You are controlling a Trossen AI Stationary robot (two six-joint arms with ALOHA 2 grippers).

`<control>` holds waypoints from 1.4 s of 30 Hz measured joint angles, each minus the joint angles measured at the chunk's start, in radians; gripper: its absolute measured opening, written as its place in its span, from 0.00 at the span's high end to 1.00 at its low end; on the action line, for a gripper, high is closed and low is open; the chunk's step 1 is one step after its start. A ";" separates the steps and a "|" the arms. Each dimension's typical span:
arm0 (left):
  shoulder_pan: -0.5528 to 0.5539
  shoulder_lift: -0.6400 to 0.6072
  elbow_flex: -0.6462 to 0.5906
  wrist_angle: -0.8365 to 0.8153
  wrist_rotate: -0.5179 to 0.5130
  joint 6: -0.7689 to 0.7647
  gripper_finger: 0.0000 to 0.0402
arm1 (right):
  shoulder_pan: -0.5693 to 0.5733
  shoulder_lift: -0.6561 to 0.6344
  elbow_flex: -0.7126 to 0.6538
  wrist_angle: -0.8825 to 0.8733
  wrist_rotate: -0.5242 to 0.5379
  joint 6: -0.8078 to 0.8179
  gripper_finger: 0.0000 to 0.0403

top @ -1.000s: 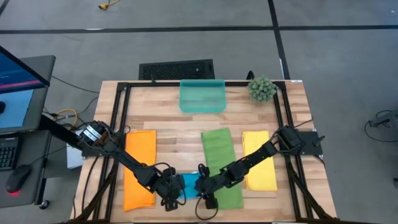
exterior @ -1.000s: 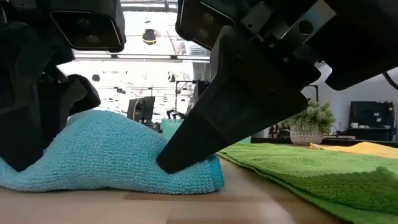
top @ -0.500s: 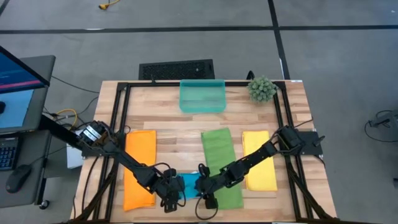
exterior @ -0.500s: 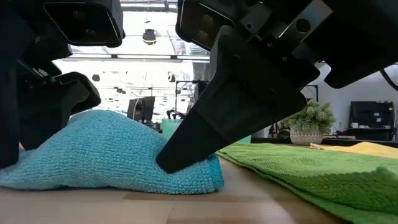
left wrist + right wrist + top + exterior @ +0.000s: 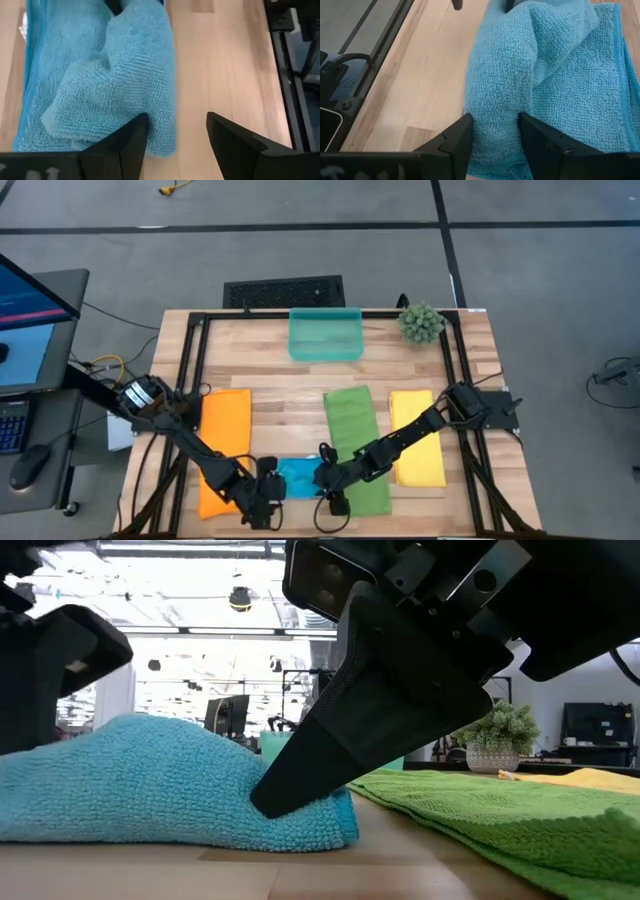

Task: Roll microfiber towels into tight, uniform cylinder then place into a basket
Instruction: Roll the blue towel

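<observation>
The blue towel (image 5: 298, 477) lies half-bunched at the counter's near edge. It is pinched by the right end effector (image 5: 492, 132); the left end effector (image 5: 172, 135) is partly open, empty, beside it. A tight roll is best restarted from an even, flattened edge.

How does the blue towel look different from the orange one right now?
The blue towel is bunched into a lumpy heap, while the orange towel lies flat and stretched out. The right claw pinches the blue one; nothing grips the orange one. Both are soft cloths on the wooden table.
</observation>
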 joint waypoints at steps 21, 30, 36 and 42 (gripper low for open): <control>-0.086 0.015 0.041 0.028 -0.277 0.266 0.54 | -0.001 0.001 -0.001 0.002 0.000 0.017 0.54; -0.035 0.133 0.045 0.046 -0.202 0.268 0.55 | -0.002 0.001 -0.001 0.004 -0.012 0.017 0.54; -0.018 0.145 0.047 0.021 -0.199 0.201 0.55 | 0.000 0.001 -0.001 0.002 -0.018 0.017 0.54; 0.001 0.147 0.048 -0.016 -0.186 0.180 0.55 | -0.001 0.001 -0.001 0.003 -0.038 0.012 0.54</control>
